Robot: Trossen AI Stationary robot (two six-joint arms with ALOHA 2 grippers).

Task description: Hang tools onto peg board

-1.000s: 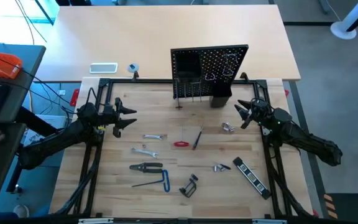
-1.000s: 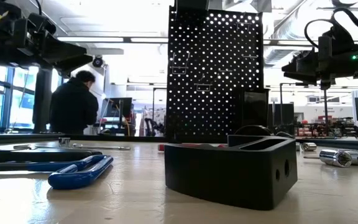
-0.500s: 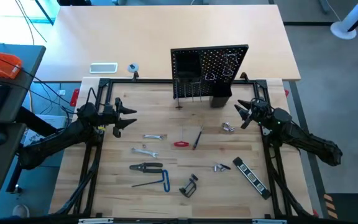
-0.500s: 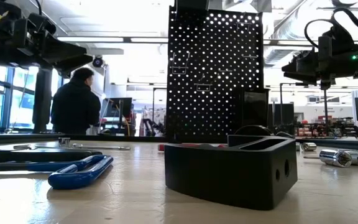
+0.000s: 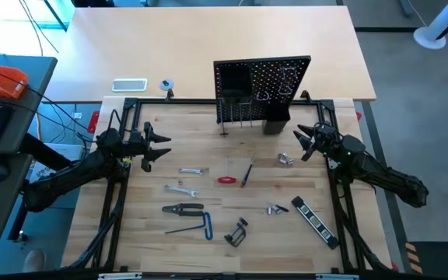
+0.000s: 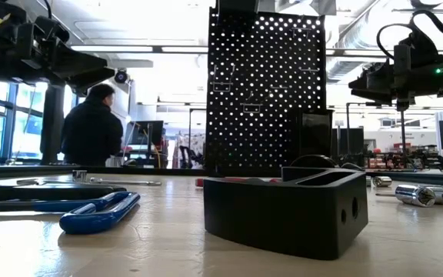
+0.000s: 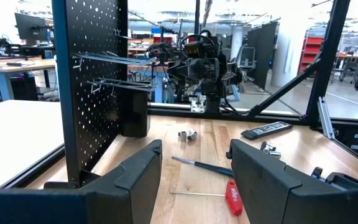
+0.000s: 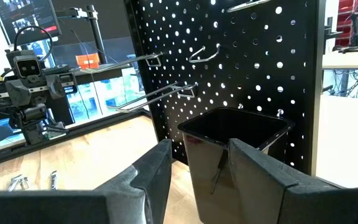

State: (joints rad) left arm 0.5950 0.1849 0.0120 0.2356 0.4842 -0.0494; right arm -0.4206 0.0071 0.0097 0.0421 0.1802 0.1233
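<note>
The black peg board (image 5: 261,89) stands upright at the table's far middle, with metal hooks (image 8: 160,93) and a small black bin (image 8: 235,146) on its front. The tools lie flat on the table: silver wrenches (image 5: 193,170) (image 5: 181,188), a red-handled screwdriver (image 5: 225,180), a black screwdriver (image 5: 248,173), black pliers (image 5: 183,208), a blue-handled hex key (image 5: 195,228), a black clamp (image 5: 237,232) and a black striped bar (image 5: 314,218). My left gripper (image 5: 159,147) hovers open at the left side. My right gripper (image 5: 302,143) hovers open at the right, near the bin.
A silver socket piece (image 5: 286,160) lies near my right gripper and another small silver part (image 5: 277,209) lies by the bar. A white flat rectangle (image 5: 129,85) and a small tape roll (image 5: 166,85) lie beyond the frame. A person (image 6: 91,127) stands in the room behind.
</note>
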